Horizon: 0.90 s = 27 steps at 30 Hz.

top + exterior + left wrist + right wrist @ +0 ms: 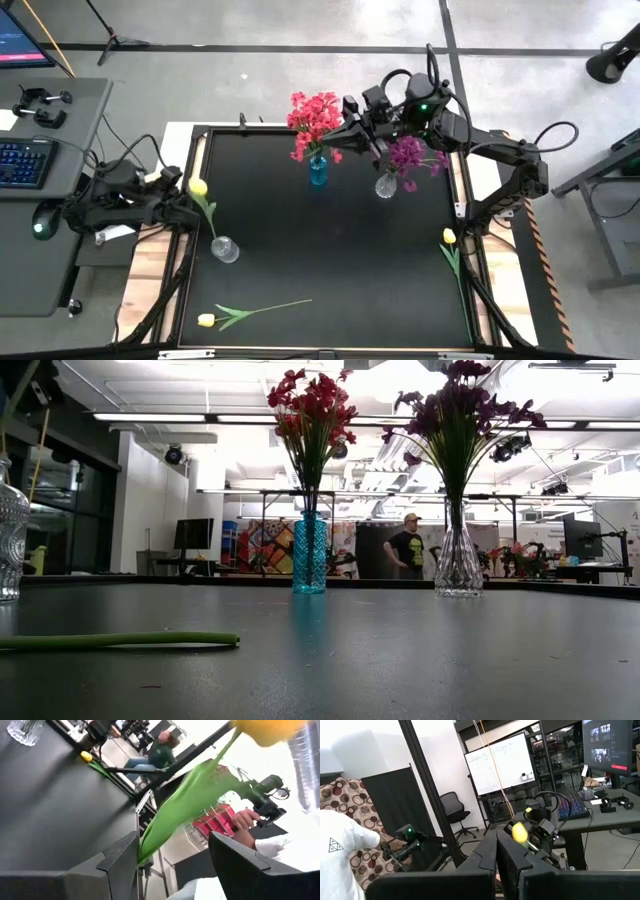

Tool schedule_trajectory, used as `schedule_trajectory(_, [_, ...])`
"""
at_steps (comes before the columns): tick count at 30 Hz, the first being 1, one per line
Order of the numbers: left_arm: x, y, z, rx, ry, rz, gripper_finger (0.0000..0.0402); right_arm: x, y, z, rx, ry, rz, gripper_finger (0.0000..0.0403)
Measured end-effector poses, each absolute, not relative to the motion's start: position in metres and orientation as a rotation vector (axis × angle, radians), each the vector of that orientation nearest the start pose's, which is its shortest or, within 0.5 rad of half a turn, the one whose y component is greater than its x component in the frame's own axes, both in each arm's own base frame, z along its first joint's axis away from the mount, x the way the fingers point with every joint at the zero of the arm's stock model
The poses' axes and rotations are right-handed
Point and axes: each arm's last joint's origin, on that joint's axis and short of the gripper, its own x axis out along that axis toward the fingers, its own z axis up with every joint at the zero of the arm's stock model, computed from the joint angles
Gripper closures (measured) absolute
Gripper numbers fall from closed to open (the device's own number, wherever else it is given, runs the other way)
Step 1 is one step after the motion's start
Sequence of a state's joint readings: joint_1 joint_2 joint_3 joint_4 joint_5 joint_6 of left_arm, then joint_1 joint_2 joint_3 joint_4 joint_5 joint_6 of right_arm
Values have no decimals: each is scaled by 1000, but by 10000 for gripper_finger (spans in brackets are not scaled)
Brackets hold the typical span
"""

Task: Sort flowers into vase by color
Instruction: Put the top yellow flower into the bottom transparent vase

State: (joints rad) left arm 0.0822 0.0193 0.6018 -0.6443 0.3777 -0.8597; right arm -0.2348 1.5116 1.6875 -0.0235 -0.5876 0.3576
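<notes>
A yellow flower (198, 187) stands with its stem in a clear vase (225, 248) at the table's left and leans toward the left edge. My left gripper (190, 207) is open right beside it; in the left wrist view the flower's green leaf (185, 800) passes between the fingers. Red flowers (315, 115) stand in a blue vase (309, 555). Purple flowers (406, 155) stand in another clear vase (459, 560). My right gripper (496, 855) is shut and hangs high over the far side near the red flowers (345, 130). My left gripper stands open around the yellow flower's leaf. The leaf's lower end (145, 852) lies close by the inner edge of one finger (122, 862); I cannot tell whether it touches. The flower stays up in its vase.
One yellow flower (206, 320) lies flat near the front edge, its stem (120, 641) pointing right. Another yellow flower (449, 237) lies at the right edge. A desk with a keyboard (22, 162) stands left of the table. People show in the room beyond.
</notes>
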Motion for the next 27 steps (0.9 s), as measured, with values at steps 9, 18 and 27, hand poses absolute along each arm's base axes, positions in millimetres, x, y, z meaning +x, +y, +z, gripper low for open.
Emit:
schedule_trajectory(9, [23, -9, 286, -812, 190, -256, 174, 321, -60, 479, 318, -35, 367, 403])
schedule_trajectory(18, [23, -8, 299, -779, 52, -278, 174, 321, -60, 479, 319, -31, 365, 403])
schedule_trajectory(27, [22, -3, 313, -700, -166, -154, 174, 321, -60, 479, 319, -31, 365, 403])
